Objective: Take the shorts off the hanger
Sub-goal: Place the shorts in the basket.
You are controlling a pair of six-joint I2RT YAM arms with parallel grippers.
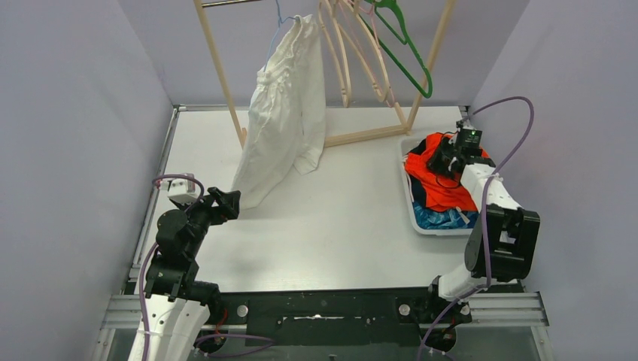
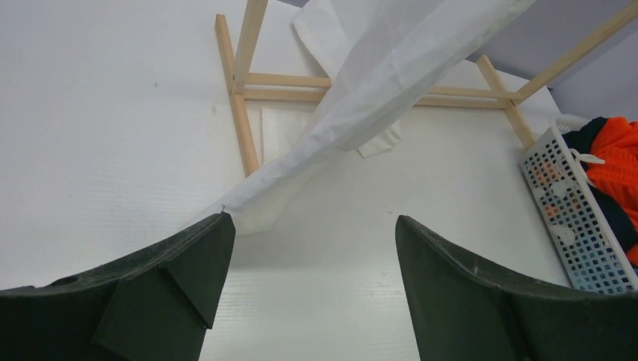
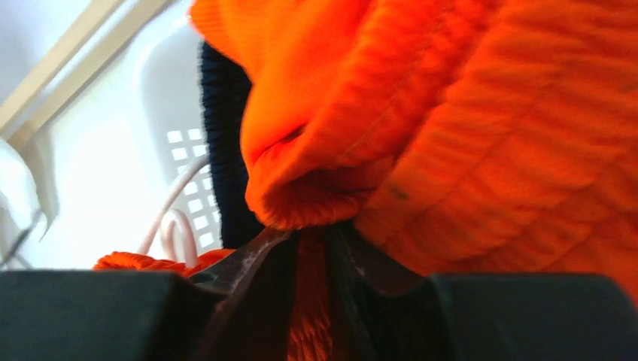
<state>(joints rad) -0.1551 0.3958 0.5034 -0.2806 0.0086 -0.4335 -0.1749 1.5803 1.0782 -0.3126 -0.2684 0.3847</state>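
Left gripper (image 2: 312, 226): jaws wide, empty, poised just beside the trailing hem of the white fabric shorts (image 1: 282, 113), apparently to seize it. Right gripper (image 3: 308, 233): jaws nearly together over the bright orange knit shorts (image 3: 489, 113) in the white perforated plastic basket (image 2: 579, 233); whether it grips them cannot be told. The white pair hangs from a thin blue hanger (image 1: 280, 19) on the pale wooden rack (image 1: 223, 75), seemingly the last to remove.

left arm: bent low over worktop (image 1: 338, 226) left side, left tool (image 1: 226, 201) spread wide, empty | right arm: stretched over worktop right side, right tool (image 3: 308, 241) pinching orange shorts (image 3: 489, 113)
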